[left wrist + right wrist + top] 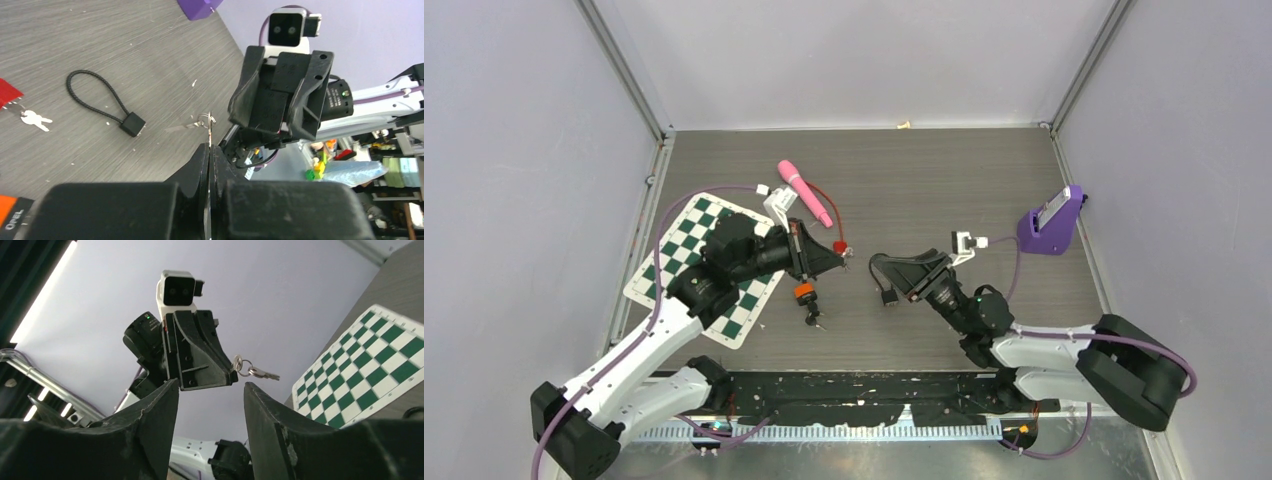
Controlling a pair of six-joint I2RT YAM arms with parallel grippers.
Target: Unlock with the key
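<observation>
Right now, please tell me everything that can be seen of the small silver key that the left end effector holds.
The small silver metal key is flat and thin, and it is on a thin wire ring. The shut left end effector pinches it by its blade, so the key sticks out sideways above the grey table, touching nothing else. Its teeth are too small to read.

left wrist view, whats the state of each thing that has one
left gripper: shut, pinching the key
key: held by its blade, not inserted
cable lock: loop closed, lying on the table, untouched
right gripper: open, empty
</observation>
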